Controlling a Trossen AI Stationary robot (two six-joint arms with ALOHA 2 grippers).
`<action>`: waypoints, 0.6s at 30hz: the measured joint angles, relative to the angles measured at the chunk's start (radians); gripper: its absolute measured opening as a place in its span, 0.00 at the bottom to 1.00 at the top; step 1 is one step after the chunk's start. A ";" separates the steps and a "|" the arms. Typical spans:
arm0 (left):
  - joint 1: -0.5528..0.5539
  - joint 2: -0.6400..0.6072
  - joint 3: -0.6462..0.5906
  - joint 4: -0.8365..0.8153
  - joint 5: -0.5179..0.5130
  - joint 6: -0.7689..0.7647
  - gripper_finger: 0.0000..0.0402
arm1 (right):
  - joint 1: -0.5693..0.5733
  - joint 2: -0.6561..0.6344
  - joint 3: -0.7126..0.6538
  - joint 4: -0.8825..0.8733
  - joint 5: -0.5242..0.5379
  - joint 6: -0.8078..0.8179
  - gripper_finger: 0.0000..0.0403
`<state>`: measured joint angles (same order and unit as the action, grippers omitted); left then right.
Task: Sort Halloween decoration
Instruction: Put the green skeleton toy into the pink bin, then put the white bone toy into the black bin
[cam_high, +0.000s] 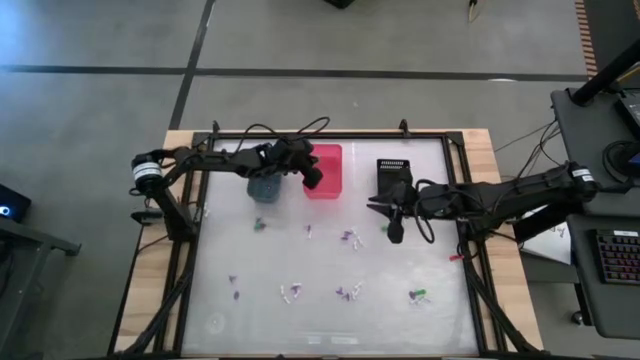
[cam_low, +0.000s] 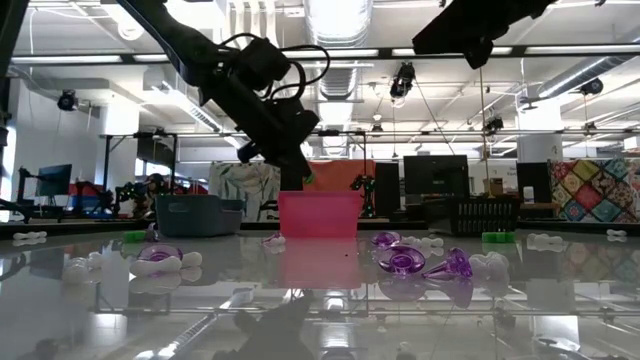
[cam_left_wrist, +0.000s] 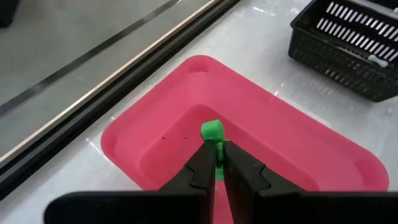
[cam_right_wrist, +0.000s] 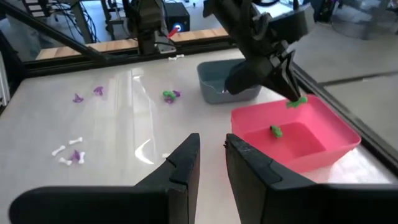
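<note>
Left gripper (cam_left_wrist: 217, 163) hangs over the pink bin (cam_left_wrist: 292, 146), fingers pinched on a small green trinket (cam_left_wrist: 212, 131) held above the bin's open interior. A second green trinket (cam_right_wrist: 275, 130) lies on the pink bin's floor. Blue-grey bin (cam_high: 264, 187) sits just beside the pink one; black bin (cam_high: 393, 174) stands further along the table's far side. Right gripper (cam_right_wrist: 210, 163) waits above the table near the black bin, fingers slightly parted, holding nothing. Remaining purple, green and white trinkets (cam_high: 348, 238) lie scattered on the table (cam_high: 220, 300), apart from the bins.
</note>
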<state>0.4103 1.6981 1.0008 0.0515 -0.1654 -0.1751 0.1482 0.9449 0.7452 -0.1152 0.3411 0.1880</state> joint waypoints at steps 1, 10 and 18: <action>-0.001 0.000 0.000 0.000 0.000 0.000 0.05 | 0.000 0.005 0.000 0.000 0.000 0.011 0.17; -0.002 -0.007 0.000 0.000 0.025 0.000 0.23 | 0.000 0.026 0.000 -0.004 -0.001 0.104 0.17; -0.004 -0.079 0.000 0.007 0.227 0.010 0.26 | 0.000 0.026 0.000 -0.011 -0.012 0.282 0.17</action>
<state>0.4062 1.6194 1.0008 0.0587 0.0614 -0.1656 0.1485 0.9710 0.7452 -0.1260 0.3293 0.4696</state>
